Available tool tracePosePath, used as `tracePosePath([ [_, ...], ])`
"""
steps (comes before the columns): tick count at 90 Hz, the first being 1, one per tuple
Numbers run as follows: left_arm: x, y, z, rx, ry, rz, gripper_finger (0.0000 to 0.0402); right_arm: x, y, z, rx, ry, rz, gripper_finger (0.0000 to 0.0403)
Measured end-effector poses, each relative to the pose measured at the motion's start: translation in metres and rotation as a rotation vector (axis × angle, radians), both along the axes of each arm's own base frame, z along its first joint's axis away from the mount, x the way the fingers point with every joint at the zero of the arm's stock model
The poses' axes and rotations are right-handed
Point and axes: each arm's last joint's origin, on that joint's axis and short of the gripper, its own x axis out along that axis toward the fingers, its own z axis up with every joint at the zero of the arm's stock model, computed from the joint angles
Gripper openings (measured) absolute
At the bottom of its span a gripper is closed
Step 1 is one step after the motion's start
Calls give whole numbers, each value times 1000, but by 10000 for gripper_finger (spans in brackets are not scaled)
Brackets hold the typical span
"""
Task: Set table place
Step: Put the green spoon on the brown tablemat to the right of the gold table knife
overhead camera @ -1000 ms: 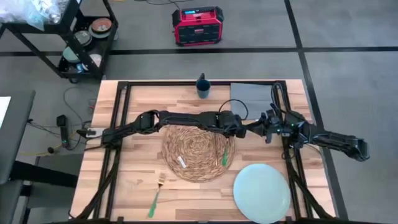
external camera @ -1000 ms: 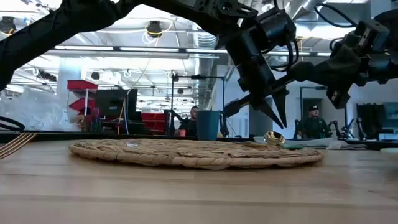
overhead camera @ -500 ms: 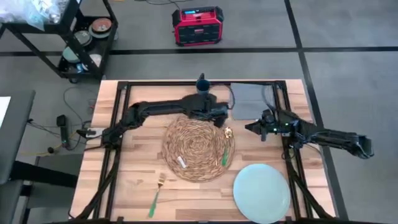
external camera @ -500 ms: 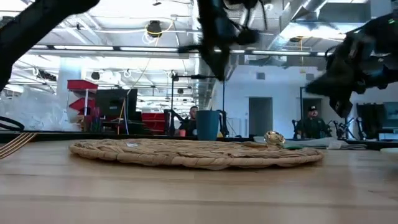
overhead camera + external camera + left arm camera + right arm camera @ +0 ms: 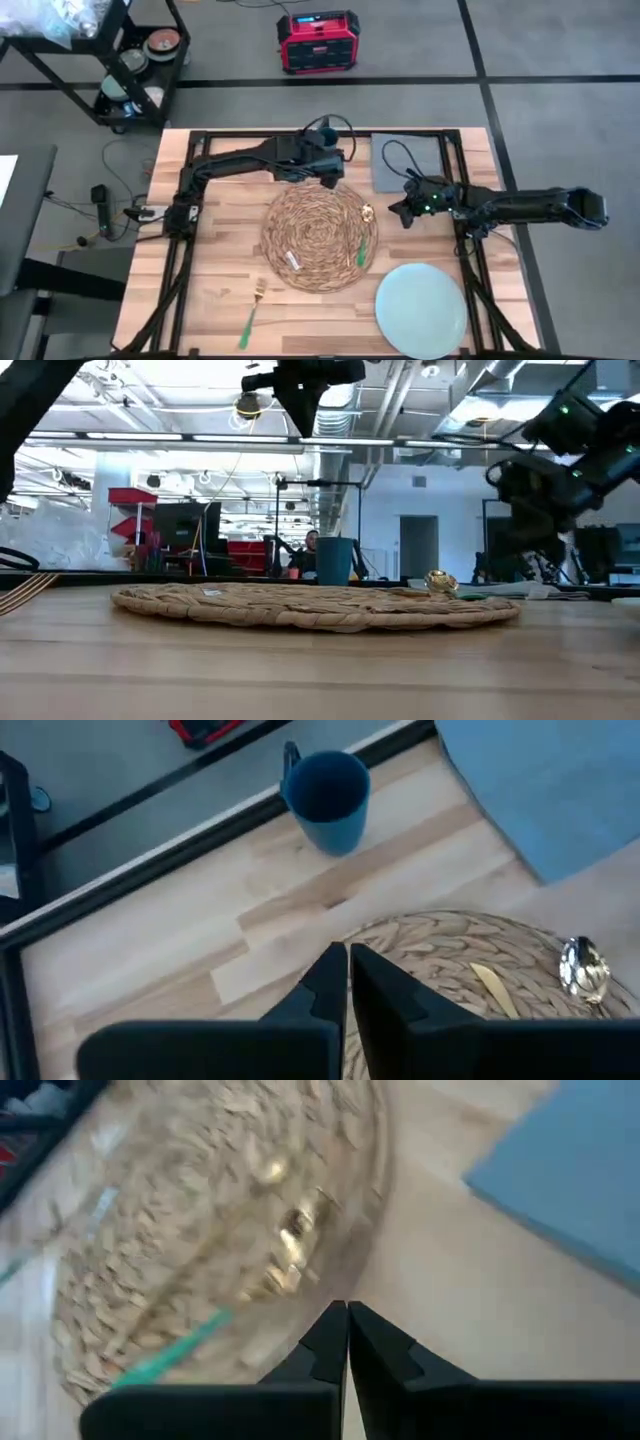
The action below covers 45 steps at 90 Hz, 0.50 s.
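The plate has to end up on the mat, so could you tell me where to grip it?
Take the pale-blue plate by its rim, on the edge nearest the right pincer, coming from above. It lies flat on the table, apart from the placemat, so only the thin rim offers a hold.

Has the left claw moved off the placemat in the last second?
Yes. The left claw, shut, has pulled back from the placemat's spoon side to its far edge, near the blue cup.

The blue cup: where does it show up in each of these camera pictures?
High view: blue cup at the table's far edge, beyond the woven placemat.
Low view: cup centre, behind the placemat.
Left wrist view: cup near the top, past the placemat.
Right wrist view: not in it.
Shared landmark: the placemat.
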Motion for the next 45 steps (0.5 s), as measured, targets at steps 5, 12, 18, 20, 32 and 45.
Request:
tracePosePath([
  [5,0,-1,0,1,7,-12,0,3,0,-5,8,30,2,0],
  [12,-1,-2,2,3,11,-23,0,9,0,-10,28,36,10,0],
  [18,-1,-2,2,6,19,-36,0,13,0,-14,45,44,13,0],
  [20,-1,-2,2,6,22,-40,0,15,1,-16,49,54,16,0],
  [32,-1,-2,2,7,26,-45,0,23,2,-23,54,50,35,0],
  [45,-1,-2,2,9,38,-62,0,28,3,-30,66,67,44,0],
])
